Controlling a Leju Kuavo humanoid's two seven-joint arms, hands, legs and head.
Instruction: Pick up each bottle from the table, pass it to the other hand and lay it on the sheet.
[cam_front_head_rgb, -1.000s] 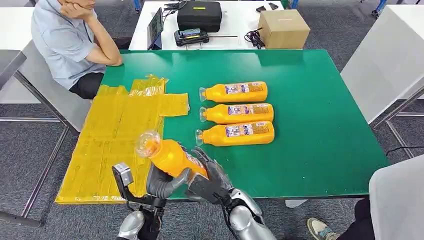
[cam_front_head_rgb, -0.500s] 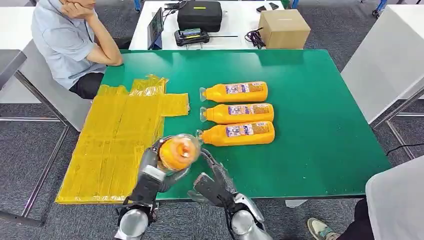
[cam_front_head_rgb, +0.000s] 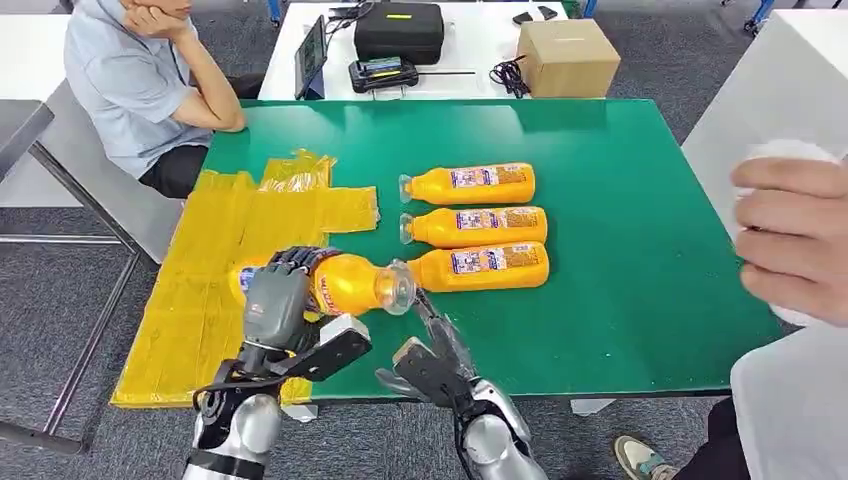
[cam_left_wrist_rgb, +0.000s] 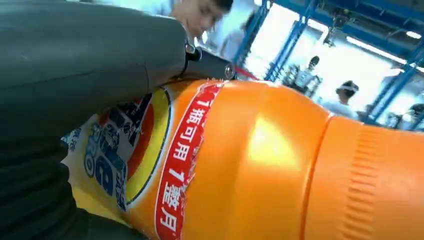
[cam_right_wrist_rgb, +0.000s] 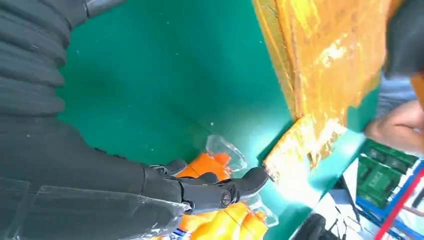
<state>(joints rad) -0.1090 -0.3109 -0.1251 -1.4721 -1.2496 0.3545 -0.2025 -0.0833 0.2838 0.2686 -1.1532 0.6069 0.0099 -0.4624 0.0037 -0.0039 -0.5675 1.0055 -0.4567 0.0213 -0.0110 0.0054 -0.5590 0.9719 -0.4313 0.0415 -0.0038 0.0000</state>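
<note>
Head view: left hand grips orange plastic bottle lying crosswise above yellow sheet's edge; right hand spread, empty.

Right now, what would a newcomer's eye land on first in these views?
The orange bottle gripped sideways by the left hand over the edge of the yellow sheet, its clear cap toward the empty right hand. Next, three matching bottles lying in a row on the green table, and a person's hand close at right.
</note>
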